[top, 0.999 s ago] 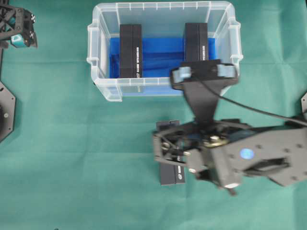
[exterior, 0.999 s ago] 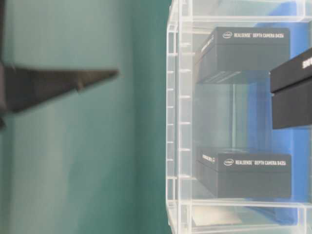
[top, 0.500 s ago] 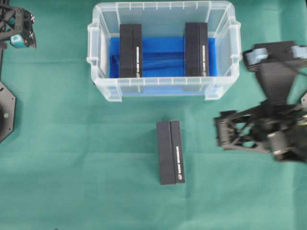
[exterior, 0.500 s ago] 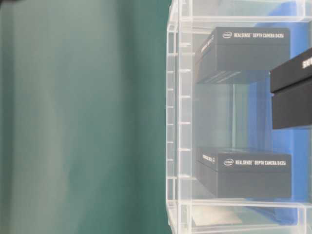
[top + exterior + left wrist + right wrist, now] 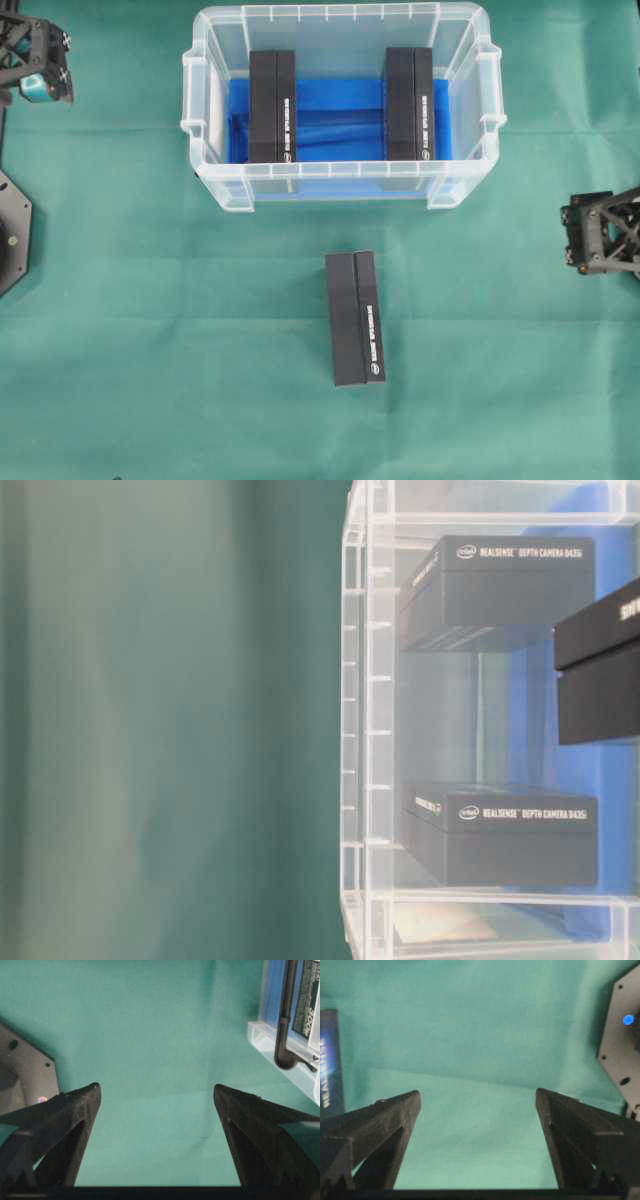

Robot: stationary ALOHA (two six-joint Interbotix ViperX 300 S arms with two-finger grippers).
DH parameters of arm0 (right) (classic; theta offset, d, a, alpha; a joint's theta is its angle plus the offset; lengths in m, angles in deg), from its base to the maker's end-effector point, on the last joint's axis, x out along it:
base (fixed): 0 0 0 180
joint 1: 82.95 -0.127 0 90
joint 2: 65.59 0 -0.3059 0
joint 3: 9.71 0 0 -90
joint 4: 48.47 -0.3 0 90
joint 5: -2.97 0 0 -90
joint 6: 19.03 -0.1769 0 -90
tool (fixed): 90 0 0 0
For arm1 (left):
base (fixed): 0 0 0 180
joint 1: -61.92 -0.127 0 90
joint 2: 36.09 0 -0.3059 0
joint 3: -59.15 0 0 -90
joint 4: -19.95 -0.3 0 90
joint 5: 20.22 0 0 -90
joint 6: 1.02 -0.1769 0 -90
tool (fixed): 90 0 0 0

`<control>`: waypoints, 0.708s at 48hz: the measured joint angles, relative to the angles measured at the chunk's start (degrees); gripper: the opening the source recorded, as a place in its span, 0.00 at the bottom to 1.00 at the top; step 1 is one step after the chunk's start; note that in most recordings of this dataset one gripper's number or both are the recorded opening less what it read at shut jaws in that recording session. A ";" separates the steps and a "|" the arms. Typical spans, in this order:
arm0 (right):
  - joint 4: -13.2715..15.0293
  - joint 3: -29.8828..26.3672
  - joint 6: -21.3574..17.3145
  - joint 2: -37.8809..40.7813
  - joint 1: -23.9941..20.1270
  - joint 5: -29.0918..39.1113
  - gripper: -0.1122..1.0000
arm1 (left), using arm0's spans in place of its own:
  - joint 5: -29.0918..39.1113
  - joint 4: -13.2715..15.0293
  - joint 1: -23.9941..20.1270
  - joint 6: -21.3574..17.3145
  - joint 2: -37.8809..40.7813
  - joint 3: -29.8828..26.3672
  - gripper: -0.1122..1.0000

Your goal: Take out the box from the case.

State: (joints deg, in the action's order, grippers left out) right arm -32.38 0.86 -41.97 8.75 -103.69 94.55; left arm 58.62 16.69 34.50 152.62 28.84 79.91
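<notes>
I am looking at a glossy clear plastic case, matt black cardboard boxes and a finely woven green cloth.

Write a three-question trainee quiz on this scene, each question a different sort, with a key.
1. True or false: the case is empty.
2. How many black boxes lie outside the case on the green cloth?
3. The right gripper has its jaws: A) shut on a box, B) open and empty, C) shut on the case rim.

Key:
1. False: a left box and a right box stand inside.
2. One, the removed box in front of the case.
3. B.
</notes>
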 measured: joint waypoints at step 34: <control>0.62 3.78 24.79 -2.20 25.05 -8.09 0.94 | 0.00 0.09 -0.09 -0.09 0.00 0.00 0.99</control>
State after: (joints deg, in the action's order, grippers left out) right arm -31.77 4.64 -17.18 6.55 -78.64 86.47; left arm 58.62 16.78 34.41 152.53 28.84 79.91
